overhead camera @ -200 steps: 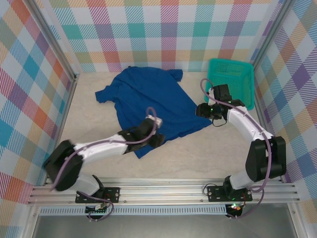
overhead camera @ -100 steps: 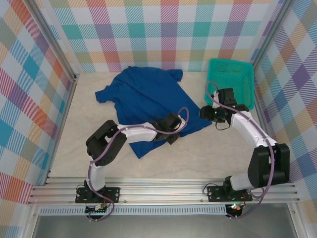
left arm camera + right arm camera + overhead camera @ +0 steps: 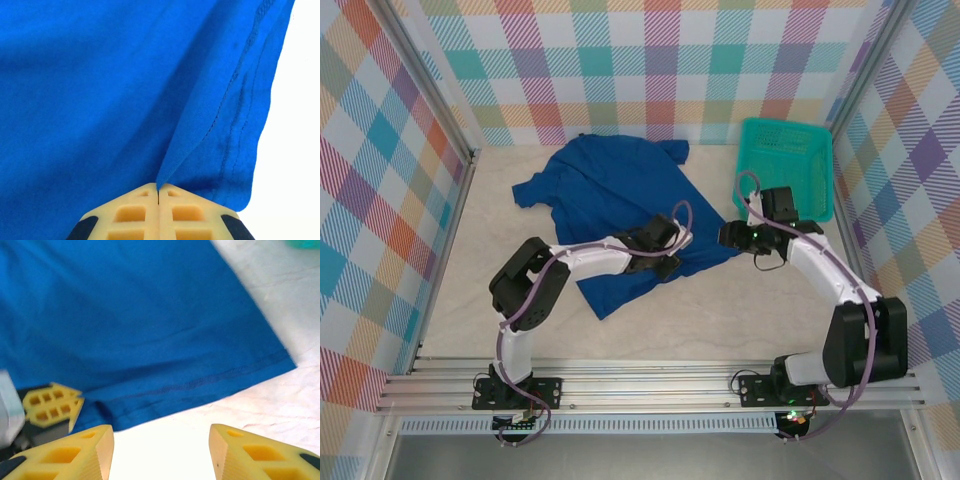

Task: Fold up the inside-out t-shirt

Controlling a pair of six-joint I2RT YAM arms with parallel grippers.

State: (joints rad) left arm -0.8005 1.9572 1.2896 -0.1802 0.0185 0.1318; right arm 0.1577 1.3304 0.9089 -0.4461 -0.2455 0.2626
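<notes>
- the t-shirt lies spread out on the table toward its far edge, left of the teal basket.
- the left gripper has its jaws pressed together on a ridge of cloth by the shirt's hem.
- the right gripper hangs with jaws wide apart, just off that hem.

No text, label, brand or number is readable anywhere.
</notes>
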